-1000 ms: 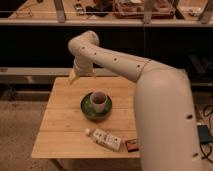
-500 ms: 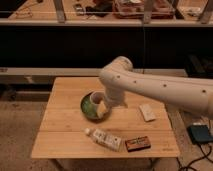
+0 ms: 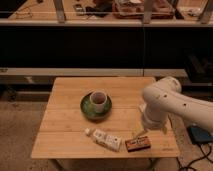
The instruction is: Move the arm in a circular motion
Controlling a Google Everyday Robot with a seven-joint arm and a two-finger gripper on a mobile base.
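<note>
Camera view: big shiny white arm (image 3: pixel 172 102) with small dark dots, bent over the right side of the wooden desk (image 3: pixel 65 115), its pale end effector (image 3: pixel 140 133) pointing down just above a small brown box (image 3: pixel 137 144) near the front edge. Wide open, not holding anything. Also on the desk: a white cup (image 3: pixel 98 101) on a green plate (image 3: pixel 86 107) in the middle, and a white bottle (image 3: pixel 106 139) lying near the front.

arm (image 3: pixel 172 102) swung right, off cup | claw (image 3: pixel 141 133) now above snack bar (image 3: pixel 138 143)
</note>
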